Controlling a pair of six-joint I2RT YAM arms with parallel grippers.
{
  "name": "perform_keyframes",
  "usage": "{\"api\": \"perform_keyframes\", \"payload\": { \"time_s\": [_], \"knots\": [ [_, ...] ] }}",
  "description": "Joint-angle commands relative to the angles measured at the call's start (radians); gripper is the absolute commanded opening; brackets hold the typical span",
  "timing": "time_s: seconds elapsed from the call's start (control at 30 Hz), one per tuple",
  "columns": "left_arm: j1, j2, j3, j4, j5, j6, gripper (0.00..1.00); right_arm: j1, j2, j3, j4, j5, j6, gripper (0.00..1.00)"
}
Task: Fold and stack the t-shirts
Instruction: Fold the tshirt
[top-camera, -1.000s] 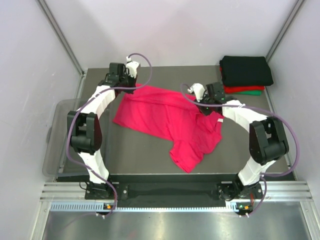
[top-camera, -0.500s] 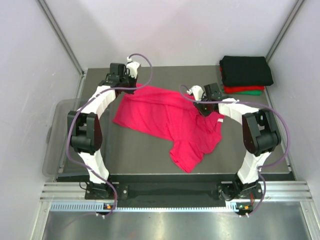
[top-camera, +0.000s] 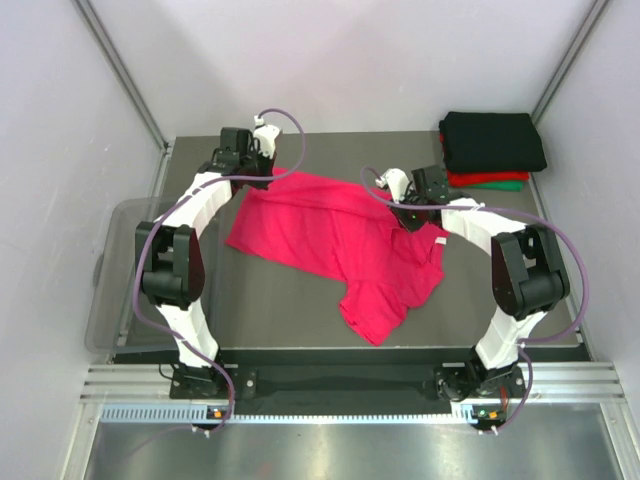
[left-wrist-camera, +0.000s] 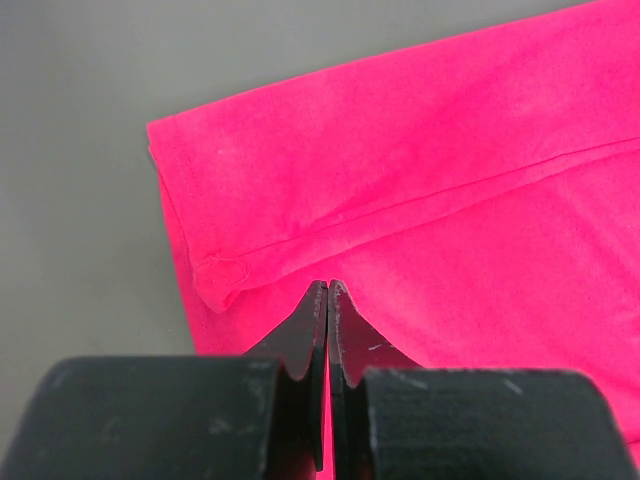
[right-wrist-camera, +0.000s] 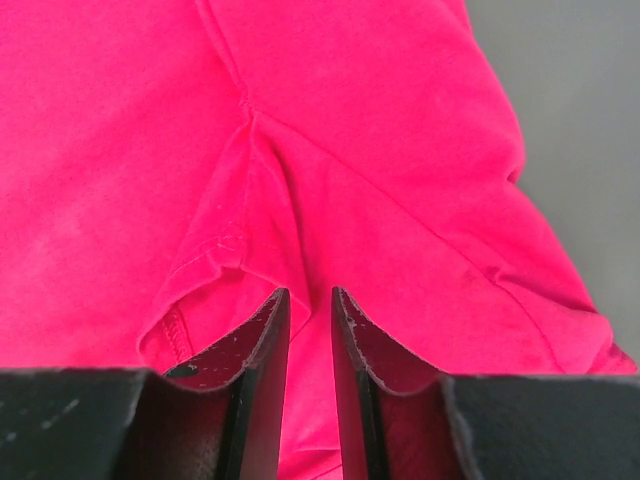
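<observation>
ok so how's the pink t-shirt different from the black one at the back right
The pink t-shirt lies opened out and rumpled across the middle of the table; the black t-shirt is folded into a neat rectangle. The pink t-shirt lies straight on the table, while the black t-shirt tops a stack, over a red t-shirt and a green t-shirt. The pink t-shirt covers far more table than the black t-shirt. Both are plain, single-coloured cloth.
</observation>
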Motion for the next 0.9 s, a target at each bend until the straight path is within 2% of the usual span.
{"api": "perform_keyframes", "payload": {
  "time_s": [0.0,0.6,0.63,0.67,0.77,0.87],
  "knots": [
    [-0.005,-0.054,-0.015,0.057,0.014,-0.004,0.00,-0.004,-0.027,-0.011,0.012,-0.031,-0.003,0.24],
    [-0.005,-0.047,-0.016,0.058,0.004,0.001,0.00,-0.002,0.071,0.025,0.006,-0.040,-0.017,0.25],
    [-0.005,-0.047,-0.016,0.058,0.004,0.001,0.00,-0.004,0.069,0.025,0.007,-0.041,-0.018,0.21],
    [-0.003,-0.047,-0.016,0.058,0.002,0.001,0.00,-0.004,0.069,0.025,0.007,-0.041,-0.017,0.13],
    [-0.005,-0.048,-0.019,0.058,0.005,-0.001,0.00,-0.002,0.059,0.020,0.012,-0.043,-0.014,0.00],
    [-0.005,-0.051,-0.021,0.060,0.007,-0.001,0.00,0.010,0.019,-0.001,0.017,-0.043,-0.011,0.00]
  ]
}}
